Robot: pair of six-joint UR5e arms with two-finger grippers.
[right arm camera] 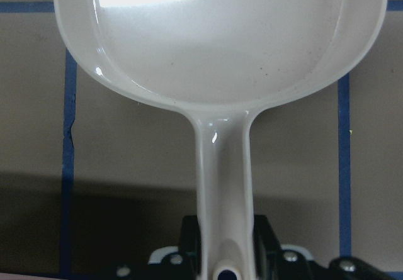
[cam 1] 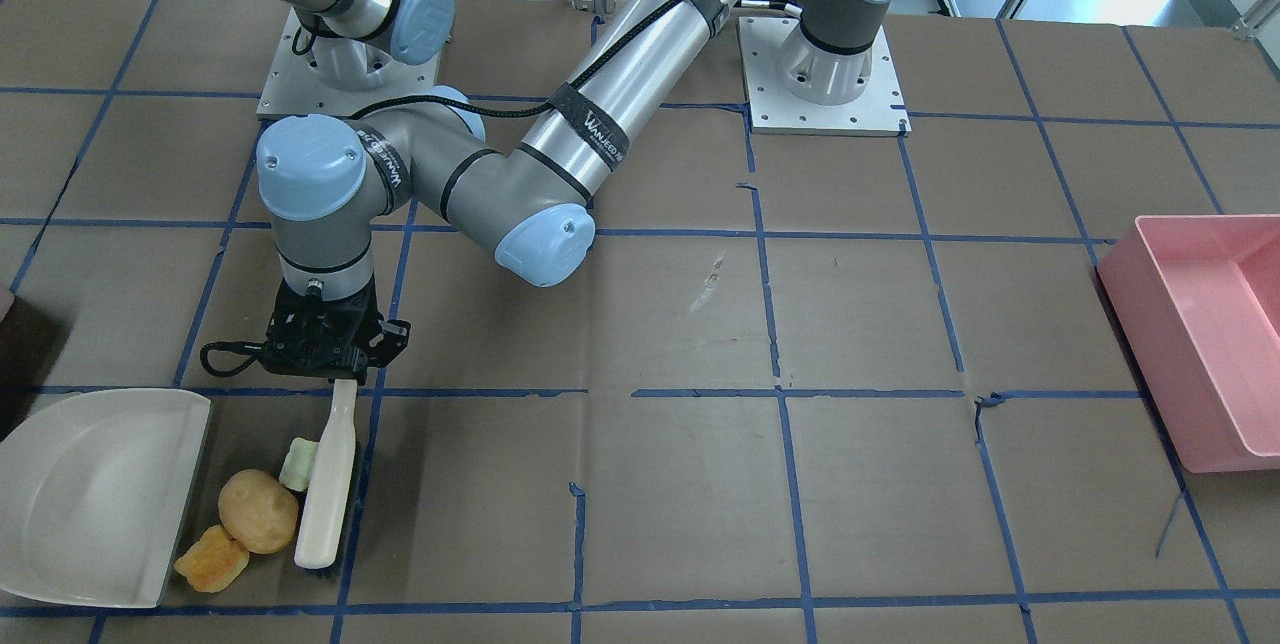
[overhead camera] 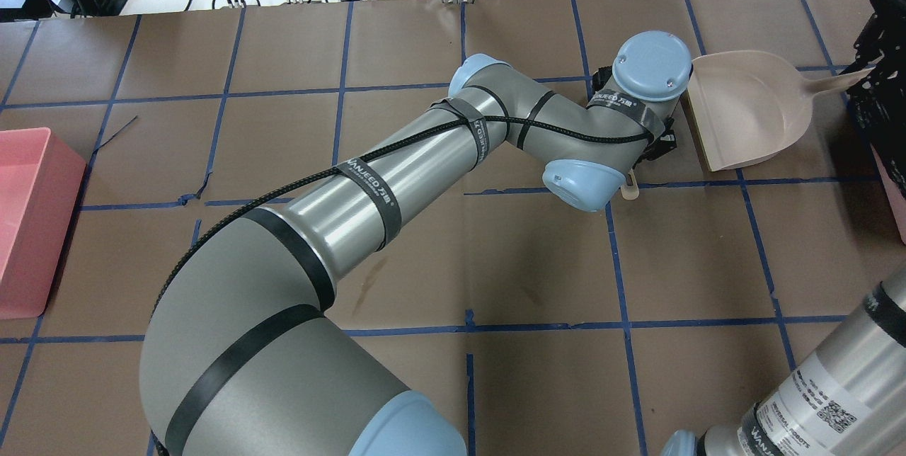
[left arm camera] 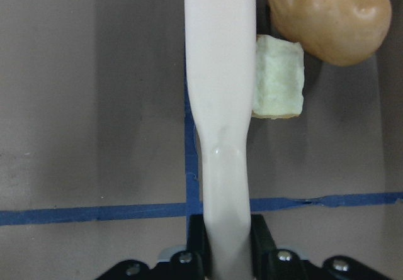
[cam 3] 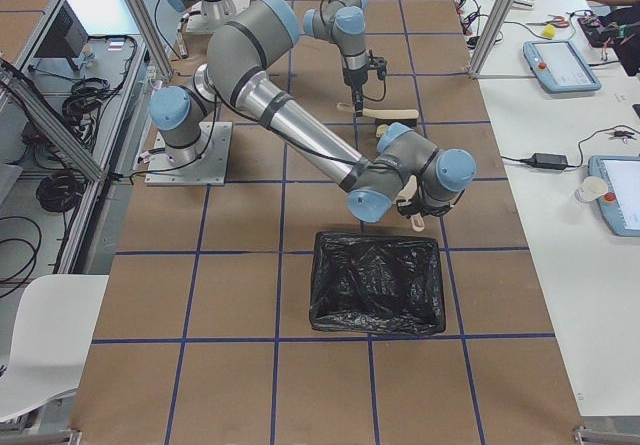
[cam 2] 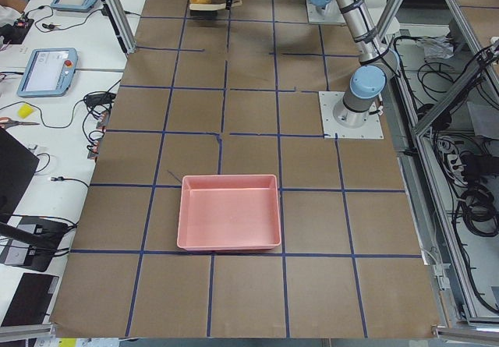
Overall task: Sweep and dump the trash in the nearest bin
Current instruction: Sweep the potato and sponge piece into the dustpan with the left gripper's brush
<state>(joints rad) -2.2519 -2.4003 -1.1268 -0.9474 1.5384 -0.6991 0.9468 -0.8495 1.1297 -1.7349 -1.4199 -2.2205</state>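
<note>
The trash lies on the brown table: a tan potato-like ball (cam 1: 258, 511), an orange-yellow chunk (cam 1: 212, 559) and a pale green-yellow chunk (cam 1: 298, 464). My left gripper (cam 1: 340, 376) is shut on the handle of a white brush (cam 1: 325, 499), which rests against the trash on the side away from the dustpan. The left wrist view shows the brush handle (left arm camera: 220, 104) touching the green chunk (left arm camera: 277, 75), with the ball (left arm camera: 327, 16) beyond. The white dustpan (cam 1: 90, 494) sits open toward the trash. Its handle (right arm camera: 220, 185) is in my right gripper (right arm camera: 220, 258), which is shut on it.
A pink bin (cam 1: 1200, 324) stands far across the table on my left side. A bin lined with a black bag (cam 3: 378, 283) sits near my right arm. My left arm (overhead camera: 396, 180) stretches across the table's middle. Blue tape lines grid the surface.
</note>
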